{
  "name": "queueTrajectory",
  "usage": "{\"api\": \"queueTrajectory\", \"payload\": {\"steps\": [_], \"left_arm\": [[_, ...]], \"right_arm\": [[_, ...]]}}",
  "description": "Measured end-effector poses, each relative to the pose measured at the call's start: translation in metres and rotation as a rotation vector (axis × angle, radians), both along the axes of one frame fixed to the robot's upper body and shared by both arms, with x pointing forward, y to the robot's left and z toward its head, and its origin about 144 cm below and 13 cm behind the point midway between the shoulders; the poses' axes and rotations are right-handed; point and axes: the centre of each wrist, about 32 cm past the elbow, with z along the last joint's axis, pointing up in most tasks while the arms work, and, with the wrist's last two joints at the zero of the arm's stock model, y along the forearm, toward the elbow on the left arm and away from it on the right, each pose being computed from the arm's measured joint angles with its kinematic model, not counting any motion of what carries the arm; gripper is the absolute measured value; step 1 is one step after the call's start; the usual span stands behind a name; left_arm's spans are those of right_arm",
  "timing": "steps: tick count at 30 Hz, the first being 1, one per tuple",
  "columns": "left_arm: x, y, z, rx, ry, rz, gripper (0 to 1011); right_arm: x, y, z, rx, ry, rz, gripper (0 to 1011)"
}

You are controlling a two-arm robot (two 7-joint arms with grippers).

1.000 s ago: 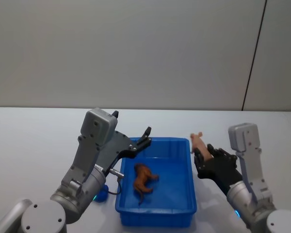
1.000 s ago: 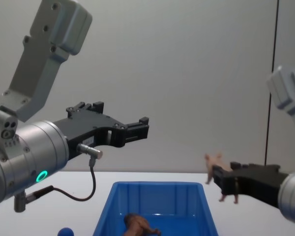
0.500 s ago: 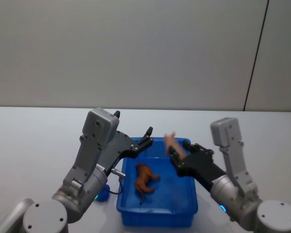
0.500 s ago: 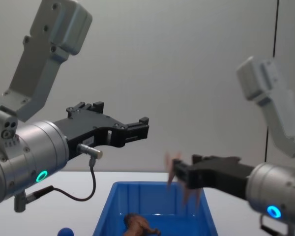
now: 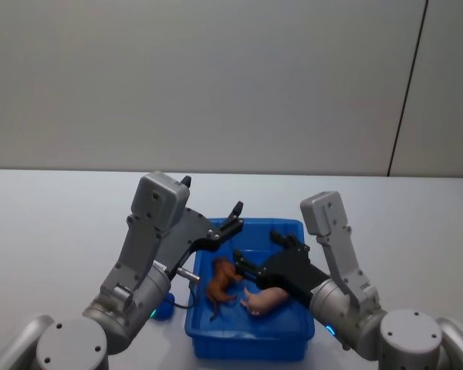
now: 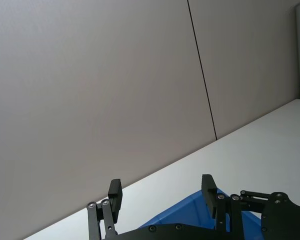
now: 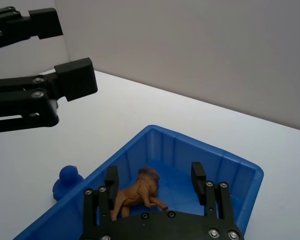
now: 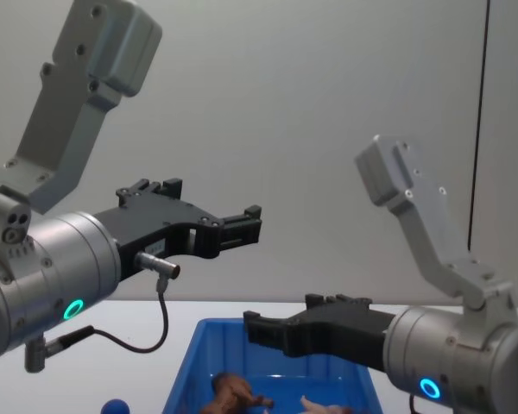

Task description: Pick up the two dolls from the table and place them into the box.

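The left gripper (image 5: 228, 219) is still hovering, fingers spread, over the far left rim of the box (image 5: 247, 345). The brown doll (image 5: 220, 281) is lying inside. Just right of it, the pink doll (image 5: 266, 300) is now lying there too, released about two seconds ago by the right gripper (image 5: 255, 248), which is hanging above with its fingers spread and empty. With the 2 dolls boxed, the task is looking finished.

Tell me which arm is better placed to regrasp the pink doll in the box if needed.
Right. The right gripper hangs open over the box, close to the pink doll; the left gripper is higher, over the box's far-left corner.
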Motion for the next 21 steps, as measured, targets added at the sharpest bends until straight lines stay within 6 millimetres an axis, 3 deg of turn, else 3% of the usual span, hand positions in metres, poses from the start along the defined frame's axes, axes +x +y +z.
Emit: {"api": "queueTrajectory", "payload": {"steps": [6,21], "left_arm": [[0.000,0.000,0.000,0.000,0.000,0.000,1001],[0.000,0.000,0.000,0.000,0.000,0.000,1001]], "right_arm": [[0.000,0.000,-0.002,-0.017,-0.002,-0.038,996],[-0.015,-0.016,-0.003,-0.049,-0.033,-0.225,1001]]}}
